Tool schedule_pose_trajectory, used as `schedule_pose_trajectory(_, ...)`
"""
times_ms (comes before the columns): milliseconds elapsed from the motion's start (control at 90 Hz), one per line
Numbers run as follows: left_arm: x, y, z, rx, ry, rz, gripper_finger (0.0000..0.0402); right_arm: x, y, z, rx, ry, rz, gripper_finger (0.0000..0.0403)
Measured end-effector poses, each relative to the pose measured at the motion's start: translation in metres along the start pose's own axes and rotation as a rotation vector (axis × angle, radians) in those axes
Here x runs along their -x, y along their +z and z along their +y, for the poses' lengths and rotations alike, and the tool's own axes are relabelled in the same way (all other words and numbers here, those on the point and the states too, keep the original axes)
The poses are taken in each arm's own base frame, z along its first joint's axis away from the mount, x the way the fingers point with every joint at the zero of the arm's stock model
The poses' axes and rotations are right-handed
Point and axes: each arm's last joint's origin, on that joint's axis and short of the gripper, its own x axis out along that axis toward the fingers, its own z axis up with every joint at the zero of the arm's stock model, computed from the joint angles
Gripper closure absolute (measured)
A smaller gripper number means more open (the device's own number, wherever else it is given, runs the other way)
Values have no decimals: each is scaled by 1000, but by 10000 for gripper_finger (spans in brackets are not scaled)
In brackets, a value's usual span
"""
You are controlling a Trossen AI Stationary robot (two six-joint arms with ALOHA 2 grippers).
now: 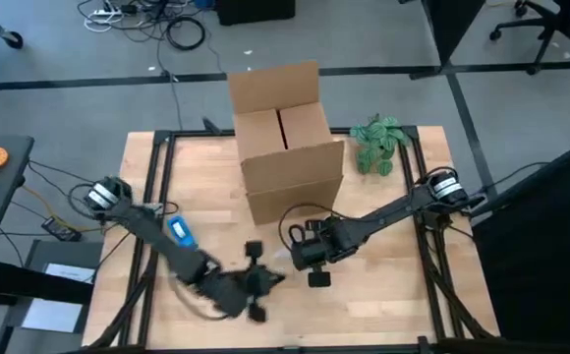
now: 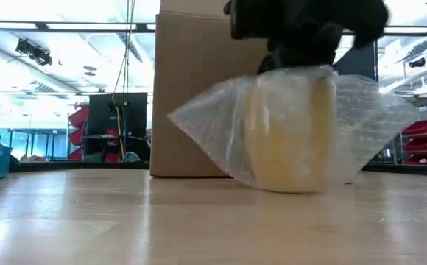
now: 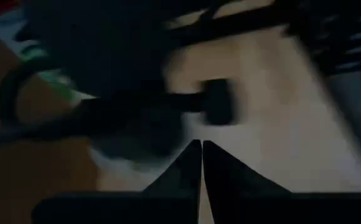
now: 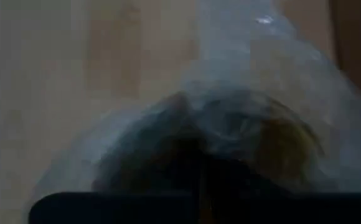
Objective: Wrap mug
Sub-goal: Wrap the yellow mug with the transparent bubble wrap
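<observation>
**Pressing down on a bubble-wrapped mug**

Standing on the wooden table (image 2: 88, 221) in front of the cardboard box (image 1: 285, 138), the yellowish mug (image 2: 287, 140) is draped in a bubble wrap sheet (image 2: 206, 121) flaring to both sides. The right gripper (image 1: 310, 258) sits on top of it; whether its fingers are spread or pressed together cannot be told. The left gripper (image 3: 201, 155) is nearby over bare table, fingers pressed together. A green plant (image 1: 378, 144) stands beside the box.

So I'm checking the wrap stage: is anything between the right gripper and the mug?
Only the bubble wrap. It is draped over the yellowish mug, and the right gripper sits on top of it. The left gripper, fingers together, is off to the side above the table, not in between.
</observation>
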Motion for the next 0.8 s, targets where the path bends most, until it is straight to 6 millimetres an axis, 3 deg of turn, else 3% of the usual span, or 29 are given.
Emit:
schedule_pose_trajectory(144, -1, -24, -15, -46, -32, 79, 401, 1, -3, 0, 3, 0, 33, 402)
schedule_pose_trajectory(233, 11, -24, -27, -8, -79, 29, 401, 1, -4, 2, -5, 8, 37, 403)
schedule_pose_trajectory(367, 13, -43, -39, -25, -112, -15, 401, 1, -3, 4, -4, 38, 29, 403)
schedule_pose_trajectory(567, 8, -77, -34, 93, -139, -143, 401, 5, 3, 18, 39, 203, -34, 403)
schedule_pose_trajectory(800, 0, -105, -20, 197, -188, -199, 401, 22, 4, 20, 95, 197, -99, 403)
